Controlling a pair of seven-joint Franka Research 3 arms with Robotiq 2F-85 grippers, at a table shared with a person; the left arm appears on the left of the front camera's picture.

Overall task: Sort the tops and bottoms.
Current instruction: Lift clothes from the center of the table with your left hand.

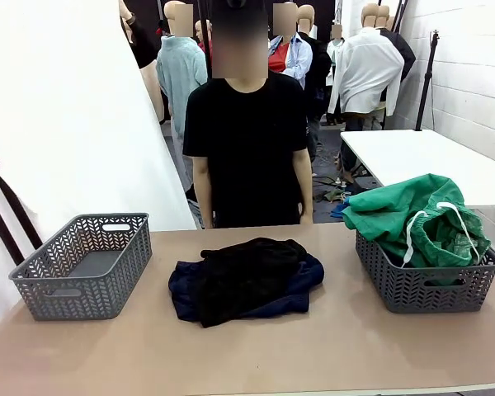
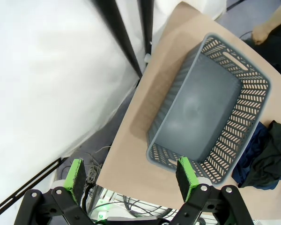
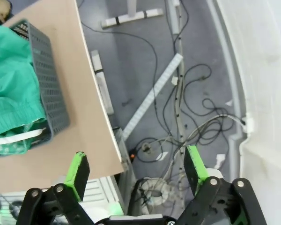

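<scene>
The bright green bottoms (image 1: 417, 216) with a white drawstring are heaped in the grey lattice basket (image 1: 425, 285) at the table's right. A pile of dark garments (image 1: 243, 280), black over navy, lies at the table's middle; I cannot tell whether they are tops. My left gripper (image 2: 131, 176) hangs open above the table's left corner, near the empty left basket (image 2: 196, 108); the dark pile (image 2: 267, 154) shows beyond it. My right gripper (image 3: 136, 171) is open over the floor off the table's right edge, with the green bottoms (image 3: 9, 93) and their basket (image 3: 47, 84) off to one side.
A person in a black shirt (image 1: 246, 140) stands at the far side of the table (image 1: 330, 346), arms down. The empty left basket (image 1: 82, 266) sits at the table's left. Cables (image 3: 178, 93) lie on the floor to the right. A white table (image 1: 429, 161) stands behind.
</scene>
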